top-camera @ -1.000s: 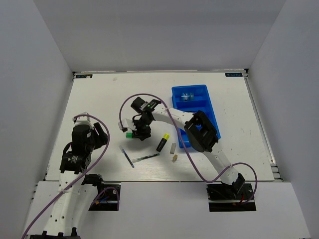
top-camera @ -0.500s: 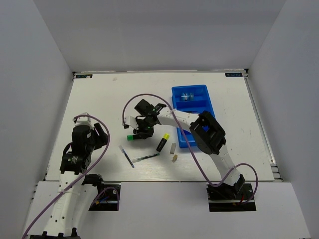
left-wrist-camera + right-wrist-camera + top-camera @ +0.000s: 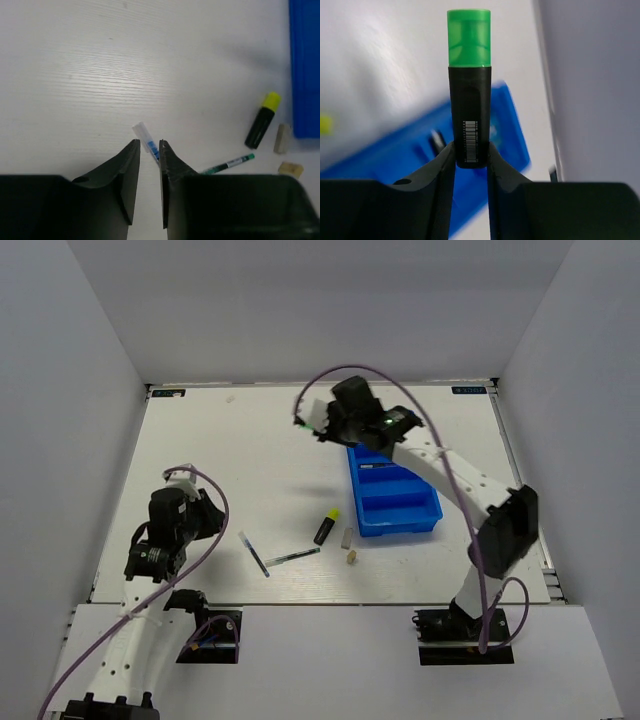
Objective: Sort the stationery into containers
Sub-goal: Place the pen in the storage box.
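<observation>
The blue tray (image 3: 392, 531) lies on the right part of the table. Near its far end the right gripper (image 3: 470, 146) is clamped on the green highlighter (image 3: 469, 100) — held in the air. The left gripper (image 3: 149, 144) has its jaws a little apart, empty — a thin pen (image 3: 143, 134) lies beyond.

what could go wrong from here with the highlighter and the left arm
1. The right gripper pinches the green highlighter only at its tail end, so it may pivot or slip in transit.
2. In the top view its cap hangs left of the blue tray, so release here would likely miss the compartments.
3. The left gripper has its jaws barely apart, lined up on the blue pen; coming down like this may nudge it away.
</observation>
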`<action>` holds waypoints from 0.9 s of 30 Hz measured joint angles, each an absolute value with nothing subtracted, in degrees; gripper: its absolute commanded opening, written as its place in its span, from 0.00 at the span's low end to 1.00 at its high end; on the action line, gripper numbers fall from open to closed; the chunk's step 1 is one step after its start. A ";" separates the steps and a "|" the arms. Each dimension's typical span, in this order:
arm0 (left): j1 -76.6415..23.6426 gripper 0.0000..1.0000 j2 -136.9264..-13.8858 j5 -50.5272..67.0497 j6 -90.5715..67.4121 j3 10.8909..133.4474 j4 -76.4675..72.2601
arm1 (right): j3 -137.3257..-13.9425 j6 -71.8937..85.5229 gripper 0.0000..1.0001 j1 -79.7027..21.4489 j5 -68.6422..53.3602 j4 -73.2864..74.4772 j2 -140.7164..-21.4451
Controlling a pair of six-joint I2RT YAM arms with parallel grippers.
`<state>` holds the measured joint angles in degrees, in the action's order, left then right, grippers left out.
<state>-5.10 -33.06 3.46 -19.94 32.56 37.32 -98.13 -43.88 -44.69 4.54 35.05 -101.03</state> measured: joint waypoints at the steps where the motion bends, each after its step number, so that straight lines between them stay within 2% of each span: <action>1: -5.56 0.26 -34.15 5.63 -19.59 32.56 36.64 | -96.51 -44.80 0.00 -42.61 6.31 34.68 -98.56; 2: -6.13 0.20 -35.57 7.70 -19.31 32.56 35.97 | -94.67 -45.78 0.00 -40.10 8.03 34.26 -96.42; 4: -7.31 0.20 -38.89 11.77 -18.81 33.06 35.09 | -91.00 -48.31 0.00 -35.14 10.57 33.65 -92.92; 9: -12.05 0.31 -50.24 17.78 -18.39 37.67 34.44 | -80.20 -59.05 0.00 -25.43 12.12 33.17 -88.33; 13: -17.10 0.38 -53.54 16.97 -17.82 40.05 34.06 | -75.94 -67.00 0.00 -22.79 8.60 33.89 -89.84; 18: -23.92 0.42 -55.37 14.15 -16.86 40.66 34.59 | -75.99 -73.69 0.00 -20.97 3.22 33.50 -93.71; 27: -25.34 0.54 -56.47 11.57 -15.59 40.66 35.55 | -76.20 -80.75 0.00 -19.94 -2.81 32.62 -99.48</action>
